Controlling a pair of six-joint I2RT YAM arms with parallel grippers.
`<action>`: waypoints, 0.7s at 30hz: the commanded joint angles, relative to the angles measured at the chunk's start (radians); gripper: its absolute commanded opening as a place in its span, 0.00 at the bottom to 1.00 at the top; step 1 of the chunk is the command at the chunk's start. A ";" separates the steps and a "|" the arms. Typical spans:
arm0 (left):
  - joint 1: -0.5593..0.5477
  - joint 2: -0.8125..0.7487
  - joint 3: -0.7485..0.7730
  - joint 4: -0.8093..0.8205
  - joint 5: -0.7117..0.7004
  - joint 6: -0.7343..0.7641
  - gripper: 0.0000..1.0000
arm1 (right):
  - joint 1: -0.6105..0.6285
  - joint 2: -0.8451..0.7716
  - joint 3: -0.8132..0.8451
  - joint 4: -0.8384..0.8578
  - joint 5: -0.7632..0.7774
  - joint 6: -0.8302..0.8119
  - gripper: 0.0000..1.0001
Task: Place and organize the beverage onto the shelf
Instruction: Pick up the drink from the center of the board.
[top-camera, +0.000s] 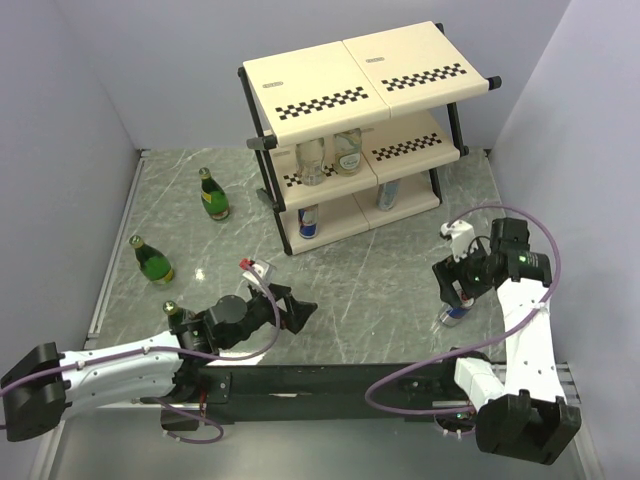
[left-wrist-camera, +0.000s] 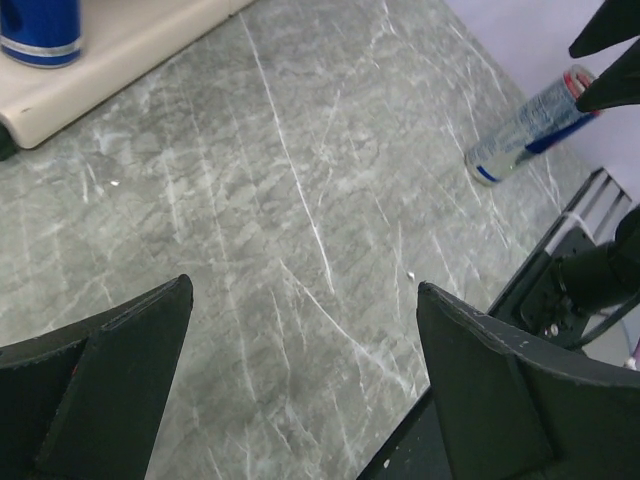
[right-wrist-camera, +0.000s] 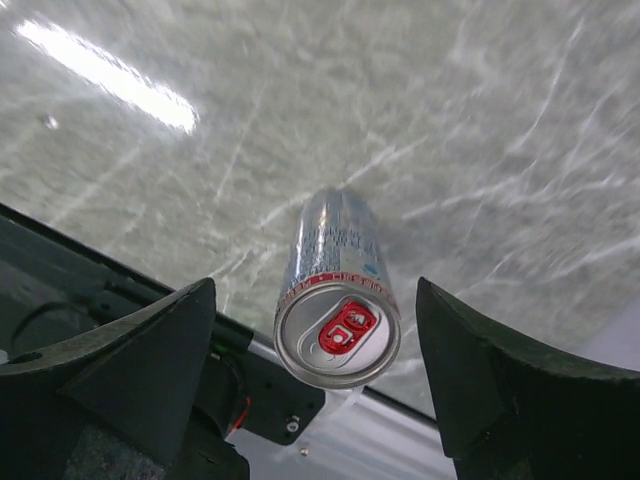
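Hovering over one can, right gripper gapes.

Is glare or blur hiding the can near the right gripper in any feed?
Right wrist: a glare streak on the table at upper left, clear of the can, whose lid is sharp. Left wrist: can in focus at upper right. Top external: even light, but the right gripper covers a small part of it.

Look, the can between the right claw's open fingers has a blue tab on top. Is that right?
No. The tab on the can is red, not blue; the right wrist view shows it. The can does sit between the right gripper's open fingers.
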 joint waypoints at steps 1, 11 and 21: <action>0.006 0.020 -0.005 0.085 0.075 0.059 0.99 | -0.006 -0.020 -0.038 0.006 0.089 -0.017 0.87; 0.006 0.040 -0.047 0.221 0.173 0.084 0.99 | -0.006 -0.015 -0.112 0.067 0.137 -0.033 0.83; 0.008 0.264 -0.064 0.579 0.297 0.177 1.00 | -0.006 -0.040 -0.117 0.031 0.091 -0.051 0.29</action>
